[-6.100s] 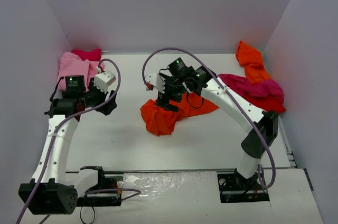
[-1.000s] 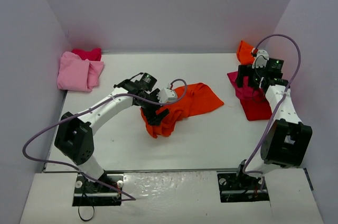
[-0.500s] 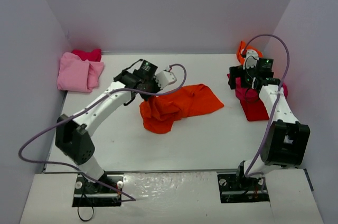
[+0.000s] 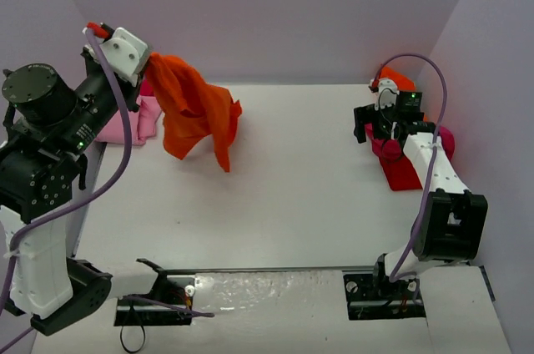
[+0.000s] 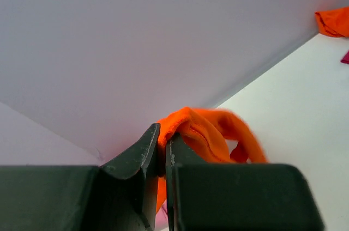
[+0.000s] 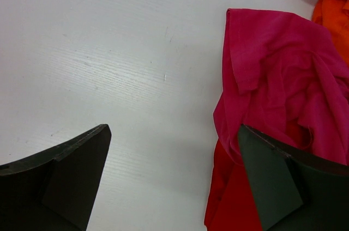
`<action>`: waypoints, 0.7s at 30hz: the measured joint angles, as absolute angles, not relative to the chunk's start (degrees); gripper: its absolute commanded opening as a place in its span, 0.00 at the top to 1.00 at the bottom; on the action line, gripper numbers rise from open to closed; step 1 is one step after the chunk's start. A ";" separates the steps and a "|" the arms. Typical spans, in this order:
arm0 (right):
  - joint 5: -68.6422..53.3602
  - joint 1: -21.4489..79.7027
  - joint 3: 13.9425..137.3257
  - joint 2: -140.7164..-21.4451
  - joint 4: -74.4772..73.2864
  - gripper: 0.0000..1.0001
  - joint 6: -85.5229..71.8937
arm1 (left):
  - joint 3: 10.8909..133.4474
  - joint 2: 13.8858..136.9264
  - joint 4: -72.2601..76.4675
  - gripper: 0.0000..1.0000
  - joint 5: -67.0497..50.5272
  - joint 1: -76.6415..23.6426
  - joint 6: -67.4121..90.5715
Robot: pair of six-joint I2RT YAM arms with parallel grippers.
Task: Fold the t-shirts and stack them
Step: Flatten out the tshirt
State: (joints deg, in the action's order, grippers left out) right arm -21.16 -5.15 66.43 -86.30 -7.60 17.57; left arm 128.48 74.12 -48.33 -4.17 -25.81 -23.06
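An orange t-shirt (image 4: 196, 112) hangs crumpled in the air at the back left, clear of the table. My left gripper (image 4: 148, 66) is shut on its top edge. In the left wrist view the gripper (image 5: 162, 139) pinches a fold of orange t-shirt (image 5: 210, 130). My right gripper (image 4: 375, 124) hovers open over the left edge of a heap at the right. The right wrist view shows the gripper (image 6: 173, 130) with bare table between its fingers. Beside its right finger lie a magenta t-shirt (image 6: 283, 73) and, under it, a red t-shirt (image 6: 234, 204).
A pink folded stack (image 4: 127, 124) lies at the back left, partly hidden by my left arm. Another orange garment (image 4: 399, 78) sits in the back right corner. Grey walls close the white table (image 4: 292, 187) on three sides.
My left gripper shut on the orange t-shirt and lifted it off the table, up toward the back left. The right gripper moved from the middle of the table to over the right heap and stayed open.
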 measured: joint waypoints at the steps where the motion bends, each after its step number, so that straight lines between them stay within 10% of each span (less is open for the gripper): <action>1: -21.13 -5.15 66.43 -86.30 -7.60 0.00 17.59 | 127.34 73.44 -48.85 1.00 -5.48 -25.83 -23.34; 21: -20.56 -5.15 66.43 -86.30 -7.99 0.00 17.97 | 125.80 88.59 -55.09 0.94 -10.89 -30.99 -24.23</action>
State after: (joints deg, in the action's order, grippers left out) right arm -20.56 -5.15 66.43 -86.30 -7.99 17.97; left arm 125.80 88.59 -55.09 -10.89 -30.99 -24.23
